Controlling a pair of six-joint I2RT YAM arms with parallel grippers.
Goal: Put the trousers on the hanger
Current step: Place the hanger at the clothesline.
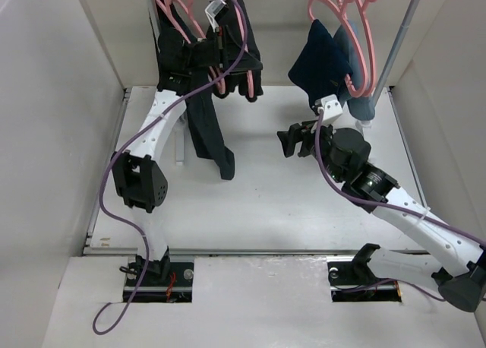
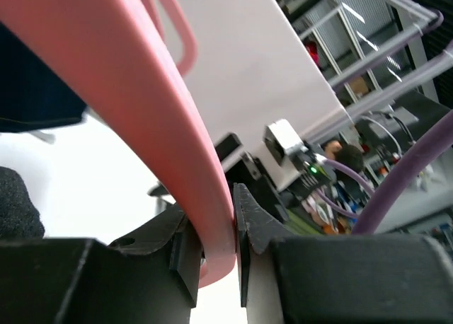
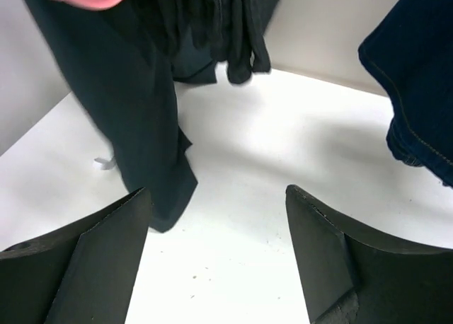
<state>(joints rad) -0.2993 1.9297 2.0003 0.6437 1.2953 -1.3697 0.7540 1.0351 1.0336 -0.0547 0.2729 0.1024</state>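
The black trousers (image 1: 206, 131) hang at the back left from a pink hanger (image 1: 241, 29), with one leg trailing down onto the table. My left gripper (image 1: 220, 59) is raised among them. In the left wrist view it (image 2: 212, 218) is shut on the hanger's pink bar (image 2: 141, 90). My right gripper (image 1: 287, 141) is open and empty, high over the middle of the table and to the right of the hanging leg. In the right wrist view it (image 3: 218, 193) faces the trouser leg (image 3: 141, 126). The waistband button is hidden.
A dark navy garment (image 1: 323, 59) hangs on other pink hangers (image 1: 357, 6) at the back right, and it also shows in the right wrist view (image 3: 417, 90). A slanted rack pole (image 1: 399, 44) stands at the right. White walls enclose the table. A small white piece (image 1: 180, 147) lies by the trouser leg.
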